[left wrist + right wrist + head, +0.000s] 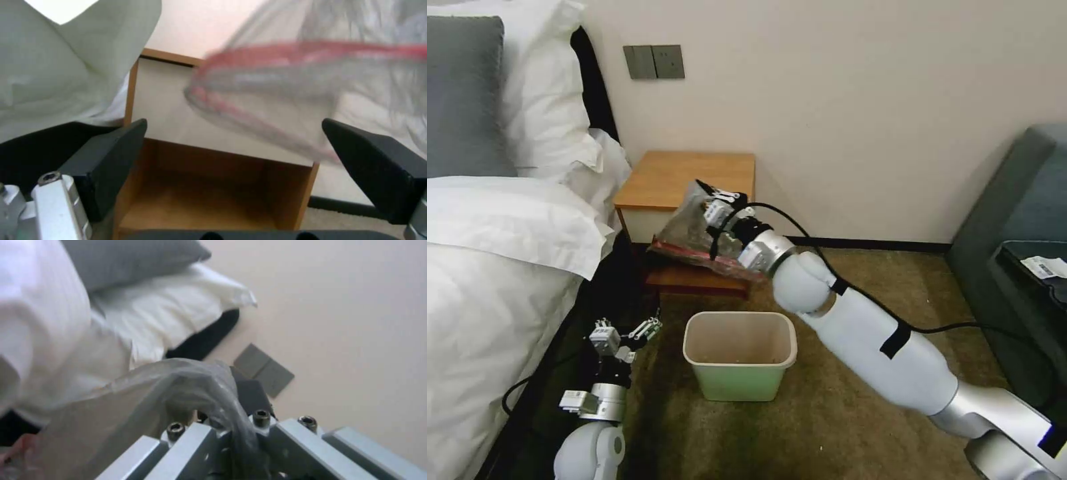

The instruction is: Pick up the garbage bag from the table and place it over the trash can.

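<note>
My right gripper [719, 201] is shut on the garbage bag [684, 230] and holds it in the air just in front of the table [687, 172]. The crinkled grey plastic hangs down with its red band [694, 257] at the bottom. In the right wrist view the bag [178, 383] is pinched between the fingers of that gripper [231, 421]. The trash can [740, 353] stands on the carpet below and in front of the bag, its mouth bare. My left gripper [627, 331] is open, low beside the bed. The left wrist view shows its black fingers [111, 160] spread, the bag [289, 66] above, and the table [213, 186] beyond.
A bed with white linen [500, 267] and a grey pillow [464, 93] fills the left side. A dark grey seat [1020, 220] stands on the right. The wall with a switch plate [654, 61] lies behind the table. Open carpet [840, 427] surrounds the trash can.
</note>
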Available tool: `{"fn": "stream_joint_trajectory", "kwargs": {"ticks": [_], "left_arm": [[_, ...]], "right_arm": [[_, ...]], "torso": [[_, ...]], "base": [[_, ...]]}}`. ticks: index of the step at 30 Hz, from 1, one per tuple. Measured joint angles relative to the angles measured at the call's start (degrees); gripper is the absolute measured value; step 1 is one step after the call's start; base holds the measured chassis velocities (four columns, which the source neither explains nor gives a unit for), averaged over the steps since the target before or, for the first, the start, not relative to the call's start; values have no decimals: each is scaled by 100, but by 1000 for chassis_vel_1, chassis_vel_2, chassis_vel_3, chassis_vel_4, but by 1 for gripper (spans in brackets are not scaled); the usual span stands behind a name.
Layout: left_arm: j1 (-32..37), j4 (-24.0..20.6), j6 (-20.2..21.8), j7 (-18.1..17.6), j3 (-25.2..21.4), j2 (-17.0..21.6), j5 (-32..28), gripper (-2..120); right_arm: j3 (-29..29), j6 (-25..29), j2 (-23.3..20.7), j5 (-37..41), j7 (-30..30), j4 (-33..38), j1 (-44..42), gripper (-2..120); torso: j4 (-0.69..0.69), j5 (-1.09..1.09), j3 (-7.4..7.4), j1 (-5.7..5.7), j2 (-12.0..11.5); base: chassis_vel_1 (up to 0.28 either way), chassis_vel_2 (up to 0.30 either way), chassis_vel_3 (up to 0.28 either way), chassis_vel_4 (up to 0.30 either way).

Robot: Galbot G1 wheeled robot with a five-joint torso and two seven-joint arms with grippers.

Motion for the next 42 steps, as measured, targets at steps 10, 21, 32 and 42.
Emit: {"fn": "stream_joint_trajectory", "kwargs": {"ticks": [10,21,32,42], "left_arm": [[-11,146,-40,16,57,-26,0,98],[-136,250,-86,20,39,-17,-16,98],[-119,241,-216,8,-94,-24,-111,97],[-137,198,-216,-12,-111,-46,-124,98]], "right_arm": [[-341,-128,215,215,418,183,-60,0],[-949,-491,261,455,1318,555,-346,0],[-1677,-1043,628,1830,2418,816,-386,0],[-1823,-1318,705,2499,3255,867,-523,0]], "torso": [[0,0,0,0,0],[-1,1,1,0,0],[-1,0,1,0,0],[0,0,0,0,0]], "base": [[0,0,0,0],[0,0,0,0],[0,0,0,0],[0,0,0,0]]}}
